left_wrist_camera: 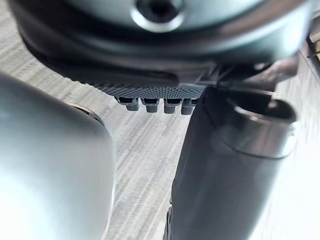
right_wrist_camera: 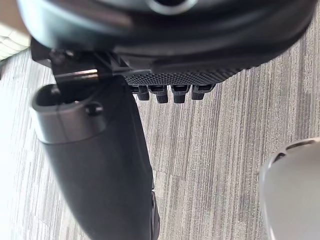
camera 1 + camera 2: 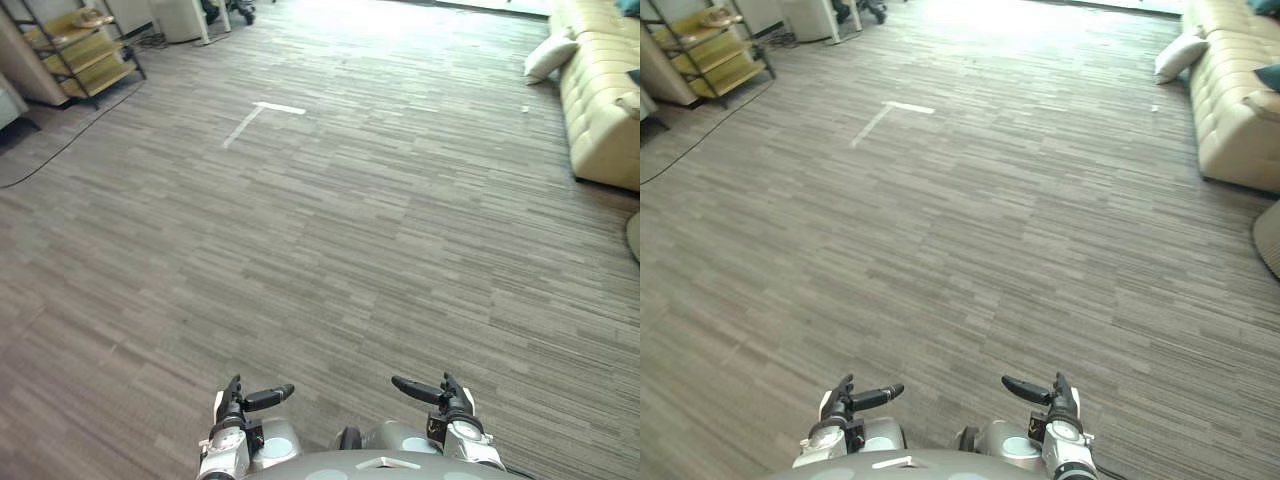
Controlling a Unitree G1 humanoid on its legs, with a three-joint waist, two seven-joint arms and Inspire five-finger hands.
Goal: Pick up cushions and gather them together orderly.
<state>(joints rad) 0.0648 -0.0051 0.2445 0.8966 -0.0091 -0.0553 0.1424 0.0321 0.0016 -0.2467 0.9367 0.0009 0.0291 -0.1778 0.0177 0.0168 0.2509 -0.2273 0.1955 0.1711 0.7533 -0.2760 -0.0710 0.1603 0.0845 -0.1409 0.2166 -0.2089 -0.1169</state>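
We find both hands low at the near edge of the floor, well apart from every cushion. The left hand and the right hand are both released and hold nothing. In each wrist view the fingers stand in a loose row past the palm, with grey plank-patterned floor showing beyond them.

The cushions lie at the far right corner of the floor. A white cushion stands on the floor there, leaning against the far end of a cream tufted sofa. A teal cushion rests on the sofa's seat, cut off by the view's edge, so we cannot tell how it lies.

Toward the far middle of the floor an L-shaped white tape mark is stuck down. At the far left corner stands a dark metal shelf rack with yellow shelves.
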